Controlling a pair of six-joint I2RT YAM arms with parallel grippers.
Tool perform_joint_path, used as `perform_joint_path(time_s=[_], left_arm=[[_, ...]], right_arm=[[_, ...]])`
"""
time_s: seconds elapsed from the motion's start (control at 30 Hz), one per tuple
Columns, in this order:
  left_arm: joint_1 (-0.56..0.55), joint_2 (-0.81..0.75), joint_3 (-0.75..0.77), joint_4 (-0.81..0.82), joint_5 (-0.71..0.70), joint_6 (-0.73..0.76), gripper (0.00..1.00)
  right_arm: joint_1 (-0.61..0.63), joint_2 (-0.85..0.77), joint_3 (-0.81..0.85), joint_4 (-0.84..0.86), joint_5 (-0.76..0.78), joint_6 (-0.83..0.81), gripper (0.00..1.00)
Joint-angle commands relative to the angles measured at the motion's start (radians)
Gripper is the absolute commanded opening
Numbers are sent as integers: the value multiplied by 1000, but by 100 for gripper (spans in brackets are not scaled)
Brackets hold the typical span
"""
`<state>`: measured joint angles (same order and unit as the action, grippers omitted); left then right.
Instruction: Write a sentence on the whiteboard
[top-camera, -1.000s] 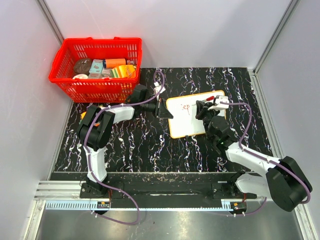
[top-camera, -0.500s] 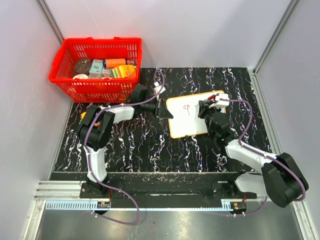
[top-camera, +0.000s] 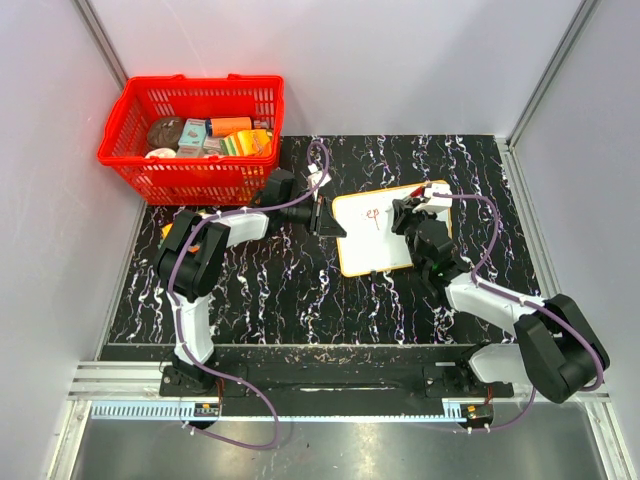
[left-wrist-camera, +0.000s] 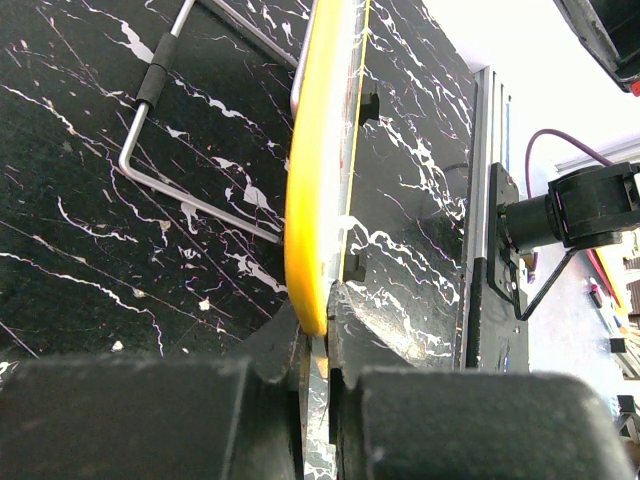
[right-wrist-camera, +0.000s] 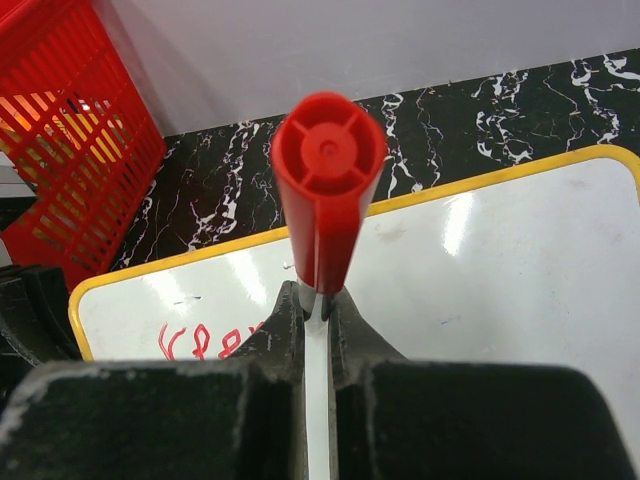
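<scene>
The whiteboard (top-camera: 385, 245), white with an orange-yellow rim, lies tilted on the black marbled table. My left gripper (top-camera: 322, 215) is shut on its left rim, seen edge-on in the left wrist view (left-wrist-camera: 318, 180). My right gripper (top-camera: 412, 218) is shut on a red marker (right-wrist-camera: 327, 190) and holds it over the board (right-wrist-camera: 500, 270). The sentence (top-camera: 374, 214) is only a few red letters near the board's top left; they also show in the right wrist view (right-wrist-camera: 205, 340). The marker tip is hidden.
A red basket (top-camera: 190, 135) with several items stands at the back left. A bent metal wire stand (left-wrist-camera: 170, 150) lies under the board. Grey walls close the table on three sides, with a rail along the near edge.
My right gripper with the marker has shifted slightly left and back over the board. The red writing has changed a little. The left arm and board have not moved.
</scene>
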<state>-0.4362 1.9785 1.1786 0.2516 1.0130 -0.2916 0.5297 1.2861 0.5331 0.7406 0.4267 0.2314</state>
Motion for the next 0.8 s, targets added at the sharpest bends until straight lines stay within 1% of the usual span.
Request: perform_joint_path(time_s=[0.0,0.57,0.67,0.7,0.77], left_arm=[[-29,57,-17,-97,-90,155,0],[-29,59,-14,-101,-94,155,0],[-29,59,-14,-101,-94,155,0],[-29,59,-16,-101,-94,157,0],[-30,60,-14,-103,-94,157,0]], right_arm=[[-5,7,31,40,20,-10,0],[-8,-25,18,28,122,-50,0],[-8,-34,-1,54,94,-55,0],[-8,-44,-11,80,52,-58,0],[-8,-57,-27,112,21,-52,0]])
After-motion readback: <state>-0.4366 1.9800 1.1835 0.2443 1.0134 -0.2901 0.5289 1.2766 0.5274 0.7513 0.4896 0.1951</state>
